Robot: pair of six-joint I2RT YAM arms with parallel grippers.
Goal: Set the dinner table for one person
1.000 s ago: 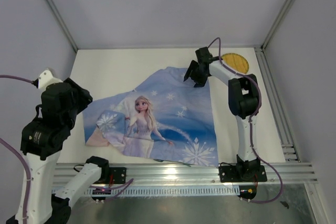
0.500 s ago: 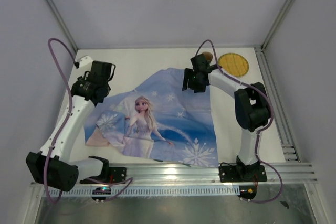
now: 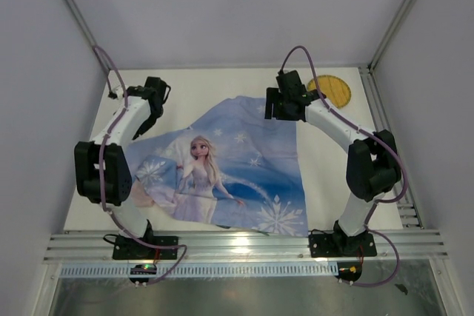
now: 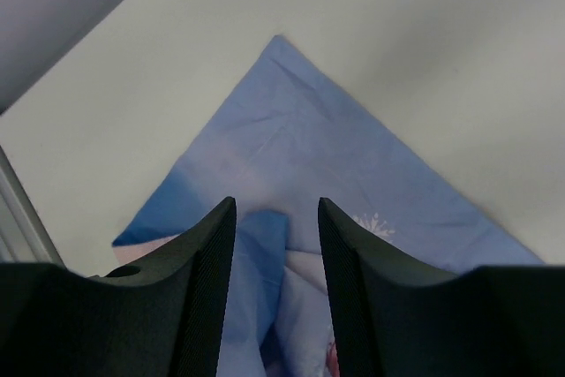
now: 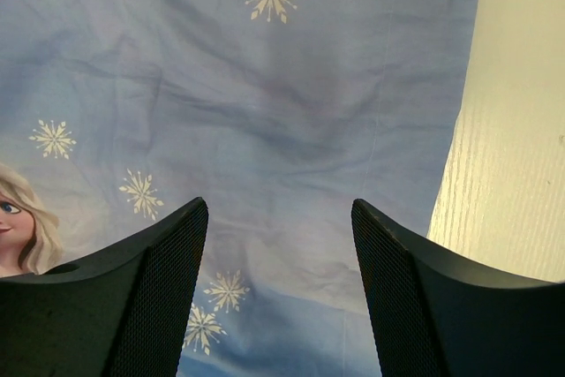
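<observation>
On the table (image 3: pixel 222 83), a white top framed by silver rails, a blue cloth (image 3: pixel 244 160) lies a little left of centre, and by my reading the task is at its start. The cloth reaches the near rail but sits askew. Its far left part looks folded over on itself, with a pale flap running up to a point, so it is neither flat nor square to the edges. The left gripper (image 4: pixel 276 207) hangs above that far left corner with its jaws a modest way apart. Only cloth shows in the gap below them, and nothing is held. The right gripper (image 5: pixel 278 209) hangs over the cloth's far right part, near its right edge, with its jaws wide and empty. A yellow disc (image 3: pixel 335 92) lies in the far right corner of the table, clear of the cloth, and I cannot tell whether it is a plate or a mat. I see no cutlery, glass or napkin in any view. What seems left, then, is to straighten and flatten the cloth and then lay the place on it, which is most of the job. No brand, label or lettering can be read; the print shows a fair-haired girl in a blue dress among white snowflakes
</observation>
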